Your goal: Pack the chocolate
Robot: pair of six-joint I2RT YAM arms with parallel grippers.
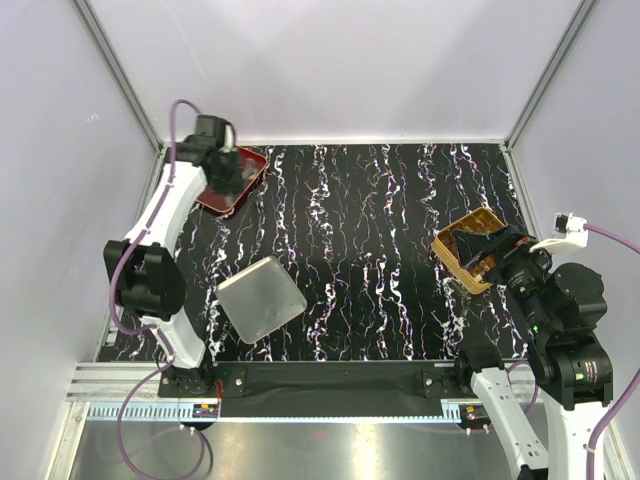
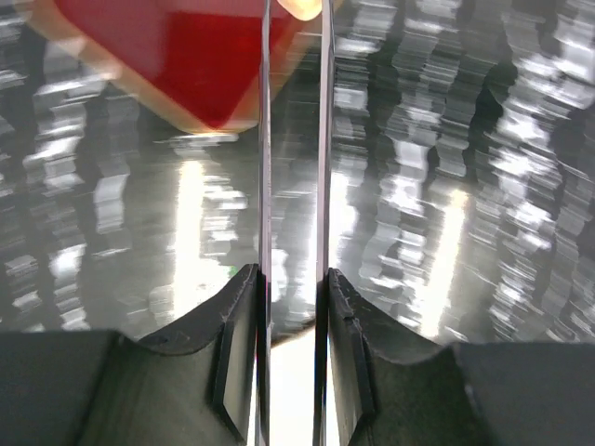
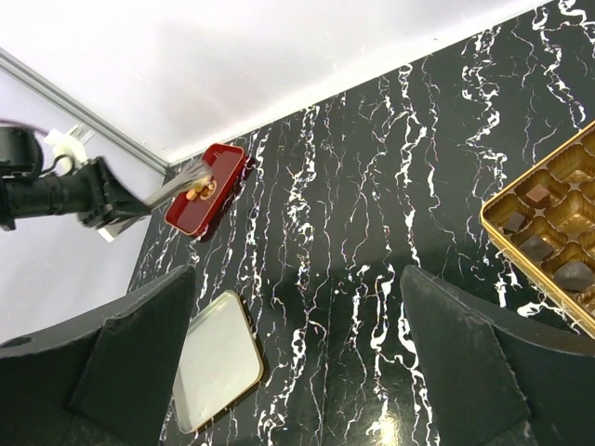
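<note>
Chocolate [image 2: 302, 7] in tongs [image 2: 265, 186], left claw [image 2: 293, 276] outstretched

one red tray [image 1: 250, 168]; one gold box [image 1: 455, 265]; one lid [image 1: 262, 300]

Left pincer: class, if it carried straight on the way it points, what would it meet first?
Probably the red tray: the tongs in the left pincer reach a cream chocolate there; blur leaves depth unsure.

The red plastic tray [image 3: 189, 219] sits just ahead of the left gripper [image 2: 293, 288] (thin metal tongs [image 2: 265, 139] between its fingers); the gold compartmented box [image 1: 447, 250], chocolate pieces [image 3: 537, 195] inside, lies beside the right gripper [image 3: 297, 279].
</note>
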